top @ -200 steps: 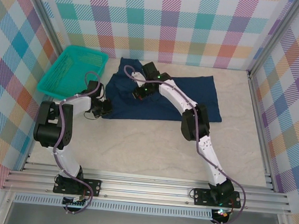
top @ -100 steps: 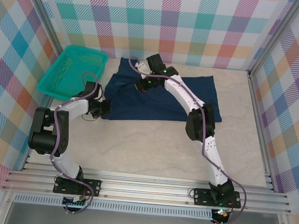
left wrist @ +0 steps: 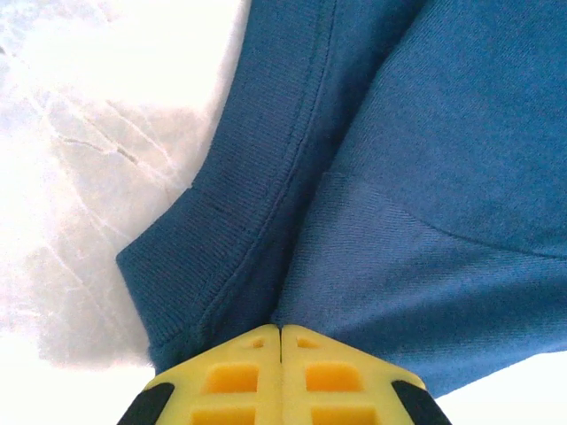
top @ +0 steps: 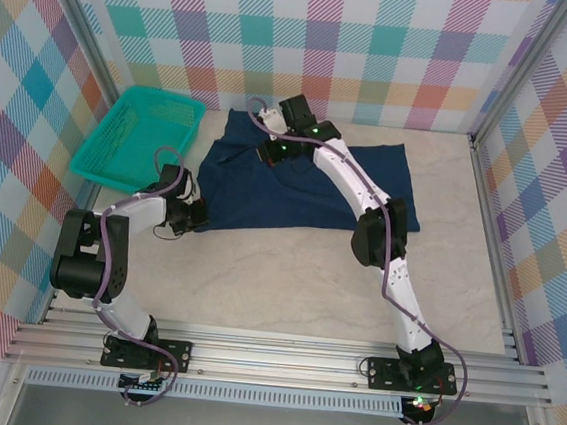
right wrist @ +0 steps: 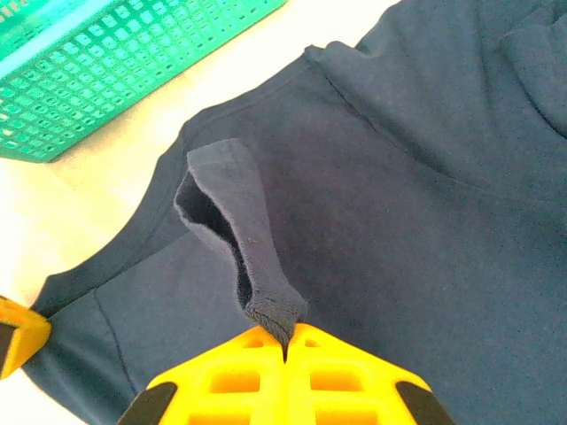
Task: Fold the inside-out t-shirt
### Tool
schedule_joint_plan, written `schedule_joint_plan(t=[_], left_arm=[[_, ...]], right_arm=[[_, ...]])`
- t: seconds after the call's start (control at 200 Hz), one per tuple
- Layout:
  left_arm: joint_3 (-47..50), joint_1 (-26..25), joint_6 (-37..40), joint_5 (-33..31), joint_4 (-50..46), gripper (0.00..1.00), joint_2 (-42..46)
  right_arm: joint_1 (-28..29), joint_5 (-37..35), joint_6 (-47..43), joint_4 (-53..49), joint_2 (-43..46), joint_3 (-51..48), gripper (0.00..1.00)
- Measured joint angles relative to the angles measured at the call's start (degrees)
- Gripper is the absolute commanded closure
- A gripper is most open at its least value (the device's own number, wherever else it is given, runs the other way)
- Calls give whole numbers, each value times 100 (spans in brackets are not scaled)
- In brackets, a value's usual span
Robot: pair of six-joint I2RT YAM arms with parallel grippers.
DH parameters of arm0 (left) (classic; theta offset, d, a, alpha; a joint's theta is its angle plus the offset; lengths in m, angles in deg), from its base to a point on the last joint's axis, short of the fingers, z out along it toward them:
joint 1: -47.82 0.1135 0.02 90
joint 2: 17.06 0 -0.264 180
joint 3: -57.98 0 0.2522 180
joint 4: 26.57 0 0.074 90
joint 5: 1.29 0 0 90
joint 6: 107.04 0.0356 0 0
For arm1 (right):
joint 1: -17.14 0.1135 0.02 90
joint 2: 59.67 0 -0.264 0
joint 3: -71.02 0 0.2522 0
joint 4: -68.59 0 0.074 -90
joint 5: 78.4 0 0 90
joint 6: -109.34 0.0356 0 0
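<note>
Top view: inside-out t-shirt (top: 265, 199) spread along the tabletop's (top: 287, 283) far edge, with the basket (top: 135, 138) just beside it at the far left corner. Left tool (top: 191, 214) at the shirt's near left corner, right tool (top: 268, 153) over its far left part. Left wrist: tool clamped on a seamed edge. Right wrist: tool pinched shut on a raised tuck of cloth. Judgement: lift both evenly and carry the cloth across without stretching it or losing either pinch.

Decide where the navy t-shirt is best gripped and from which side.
Probably its stitched border, approached low from the table side. The t-shirt lies flat, but this doubled edge is thicker and lies free at the cloth's margin, where the left gripper pinches it.
</note>
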Motion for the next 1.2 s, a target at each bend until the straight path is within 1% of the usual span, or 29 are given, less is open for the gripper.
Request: schedule_joint_plan(t=[0.1,0.21,0.275,0.375,0.445,0.535,0.61,0.69,0.815,0.9,0.965,1.025,1.145,1.2], left_arm=[[13,0,0,-57,22,100,0],[85,0,-22,-107,24,100,0],[127,0,-44,-144,26,98,0],[170,0,-92,-166,31,90,0],[190,0,-114,-208,35,80,13],[227,0,-153,-330,24,68,122],[269,0,-192,-455,20,61,348],[310,0,-264,-577,22,56,719],[328,-31,-280,-619,28,53,1285],[302,-122,-284,-485,96,53,1388],[199,-286,-289,-367,208,53,1231],[35,-457,-313,-260,306,52,940],[-323,-627,-411,-76,525,53,184],[-398,-629,-431,-57,575,53,-72]], right_arm=[[-7,-129,74,-4,-315,223,99],[-46,-361,254,-63,-717,468,94],[-111,-476,422,-138,-872,525,88],[-280,-599,660,-256,-953,533,79],[-407,-675,704,-328,-933,533,72],[-538,-809,660,-372,-776,334,67],[-627,-909,614,-367,-323,-352,64],[-664,-984,544,-275,450,-1497,62],[-758,-962,544,-26,1878,-3473,60],[-975,-756,647,131,2750,-4614,58],[-1375,-581,798,212,3237,-5270,58],[-1910,-463,981,260,3475,-5689,58],[-2968,-400,1344,466,3497,-6220,59],[-3294,-417,1504,461,3427,-6317,59]])
